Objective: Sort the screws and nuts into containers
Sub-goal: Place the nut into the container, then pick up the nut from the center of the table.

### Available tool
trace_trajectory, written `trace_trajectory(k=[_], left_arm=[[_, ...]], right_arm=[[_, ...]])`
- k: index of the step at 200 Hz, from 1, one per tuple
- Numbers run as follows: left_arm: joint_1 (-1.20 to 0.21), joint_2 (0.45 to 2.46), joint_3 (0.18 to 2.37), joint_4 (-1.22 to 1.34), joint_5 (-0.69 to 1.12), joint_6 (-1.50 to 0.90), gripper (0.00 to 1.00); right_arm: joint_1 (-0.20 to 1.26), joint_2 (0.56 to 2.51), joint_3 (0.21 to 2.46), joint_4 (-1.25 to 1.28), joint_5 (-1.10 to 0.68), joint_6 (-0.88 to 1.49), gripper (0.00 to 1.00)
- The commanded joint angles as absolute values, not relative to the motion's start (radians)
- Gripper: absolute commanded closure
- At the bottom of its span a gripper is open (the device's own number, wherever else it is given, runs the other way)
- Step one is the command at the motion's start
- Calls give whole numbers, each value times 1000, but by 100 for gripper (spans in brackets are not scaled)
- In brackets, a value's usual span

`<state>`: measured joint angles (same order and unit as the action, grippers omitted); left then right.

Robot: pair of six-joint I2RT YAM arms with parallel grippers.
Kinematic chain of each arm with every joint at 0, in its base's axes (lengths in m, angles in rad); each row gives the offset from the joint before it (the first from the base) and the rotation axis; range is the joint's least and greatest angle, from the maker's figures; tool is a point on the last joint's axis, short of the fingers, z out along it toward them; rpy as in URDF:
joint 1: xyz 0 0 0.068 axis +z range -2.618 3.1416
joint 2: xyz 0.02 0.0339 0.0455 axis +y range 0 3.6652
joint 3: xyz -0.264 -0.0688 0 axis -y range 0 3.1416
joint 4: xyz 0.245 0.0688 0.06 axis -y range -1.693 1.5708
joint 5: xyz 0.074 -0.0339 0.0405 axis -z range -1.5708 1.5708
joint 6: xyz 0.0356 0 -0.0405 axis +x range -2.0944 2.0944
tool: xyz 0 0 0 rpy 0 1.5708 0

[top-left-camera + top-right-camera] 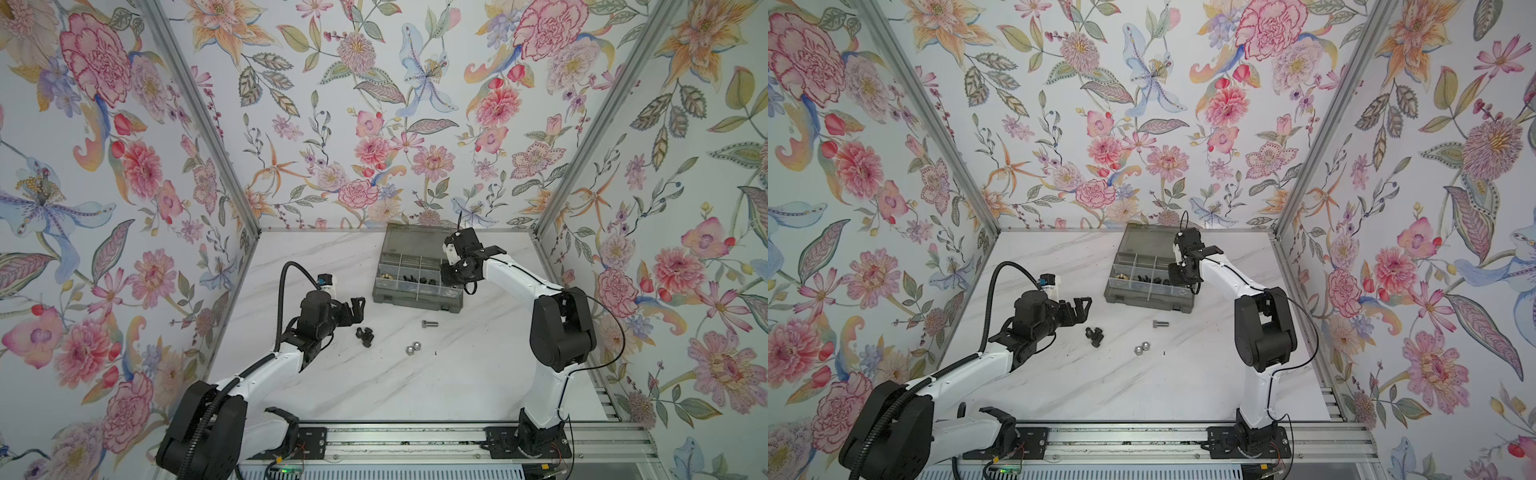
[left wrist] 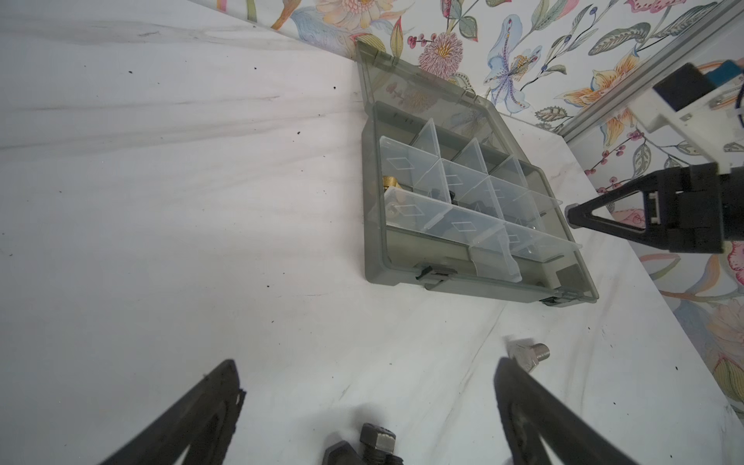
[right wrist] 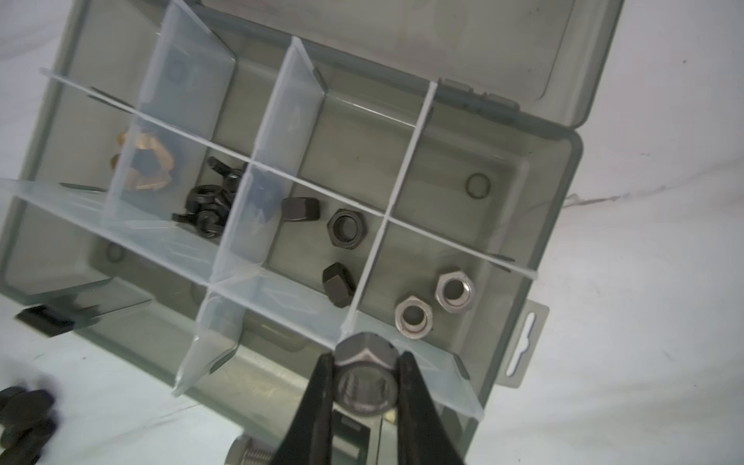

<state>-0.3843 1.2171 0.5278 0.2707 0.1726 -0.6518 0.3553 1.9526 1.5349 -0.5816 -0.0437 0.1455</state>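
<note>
My right pincer is clamped on 1 silver nut over the organiser box. Just beyond it, 2 silver nuts share a compartment; farther off lie 3 black nuts. My left pincer gapes apart above black bolts.

The box is smoky translucent plastic with frosted clear plastic dividers; silver nuts shiny metal, black nuts matt; surface smooth.
</note>
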Motion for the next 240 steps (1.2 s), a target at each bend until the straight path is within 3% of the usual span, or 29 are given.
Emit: trace_trajectory(k=[1,60,87,115,159,199,240], left_arm=[[-374,1202,519,257,165,-648,1],[-374,1195,525,246,163,-647,0],[-372,1196,525,244,161,-648,1],[-373,1202,529,244,163,-649,1],[-373,1200,531,245,162,-652,1],[-375,1200,536,241,160,-649,1],[-373,1201,547,232,163,-647,1]], right_arm=[[338,1998,1582,-594,-5,146,94],[326,2064,1623,-594,14,149,89],[326,2058,1624,-596,11,148,60],[327,1990,1608,-595,1,134,47],[373,1788,1449,-596,-121,142,42],[559,1666,1216,-595,-117,170,40],[736,1666,1074,-568,-66,219,40]])
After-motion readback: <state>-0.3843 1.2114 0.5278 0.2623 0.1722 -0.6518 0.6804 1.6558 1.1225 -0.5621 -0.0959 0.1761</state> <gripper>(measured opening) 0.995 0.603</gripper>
